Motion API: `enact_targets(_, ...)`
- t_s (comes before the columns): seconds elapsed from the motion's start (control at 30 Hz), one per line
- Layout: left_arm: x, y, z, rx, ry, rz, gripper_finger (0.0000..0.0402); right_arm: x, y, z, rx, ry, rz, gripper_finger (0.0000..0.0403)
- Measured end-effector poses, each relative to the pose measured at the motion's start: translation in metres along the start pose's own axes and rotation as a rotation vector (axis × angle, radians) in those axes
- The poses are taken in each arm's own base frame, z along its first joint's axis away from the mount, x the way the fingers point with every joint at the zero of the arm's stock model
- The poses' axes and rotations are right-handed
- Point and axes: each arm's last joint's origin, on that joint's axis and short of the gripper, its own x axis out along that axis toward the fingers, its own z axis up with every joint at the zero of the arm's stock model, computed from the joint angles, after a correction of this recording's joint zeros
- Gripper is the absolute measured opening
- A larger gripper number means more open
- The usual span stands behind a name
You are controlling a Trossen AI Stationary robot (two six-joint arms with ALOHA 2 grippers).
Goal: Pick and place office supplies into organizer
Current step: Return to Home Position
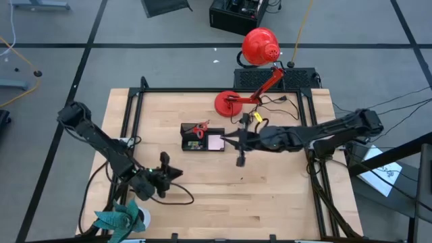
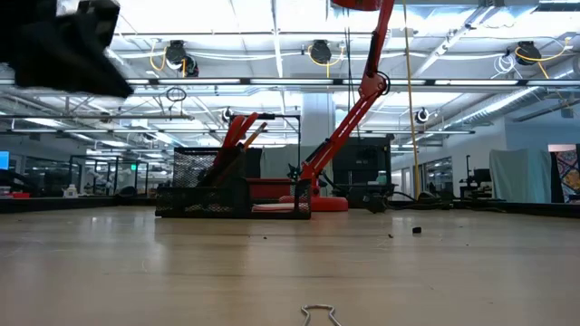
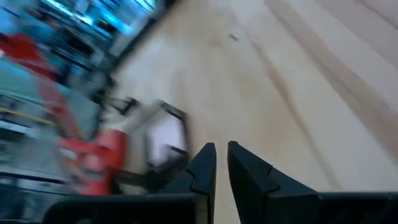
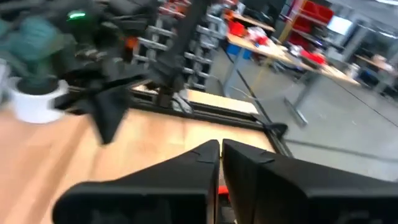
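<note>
1. Now the red scissors stand in the black organizer on the bench, with the pink notepad inside.
2. The right jaws, clenched and empty, hover just beside it.
3. The left jaws, slightly open and empty, hang well apart.

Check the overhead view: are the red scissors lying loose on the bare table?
No, the red scissors sit inside the black organizer, not out on the wood.
</note>
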Motion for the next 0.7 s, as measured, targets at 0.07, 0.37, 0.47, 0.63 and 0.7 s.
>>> enact_targets(0.07,-0.006,0.012,0.008,0.006,-0.035,0.052,0.0049,-0.008,0.0,0.001,-0.008,-0.027,0.045,0.0012)
enact_targets(0.37,-0.075,0.08,0.011,-0.147,-0.286,0.116,0.0049,-0.045,-0.007,-0.032,0.003,-0.134,0.049,0.0001)
enact_targets(0.47,-0.099,0.103,-0.001,-0.311,-0.377,0.117,0.0049,-0.059,-0.009,-0.053,0.051,-0.176,0.041,0.0002)
enact_targets(0.63,-0.116,0.116,-0.027,-0.506,-0.498,0.039,0.0049,-0.079,-0.011,-0.084,0.148,-0.265,0.029,0.0001)
enact_targets(0.7,-0.115,0.113,-0.037,-0.55,-0.508,-0.002,0.0046,-0.084,-0.01,-0.097,0.171,-0.268,0.031,0.0001)
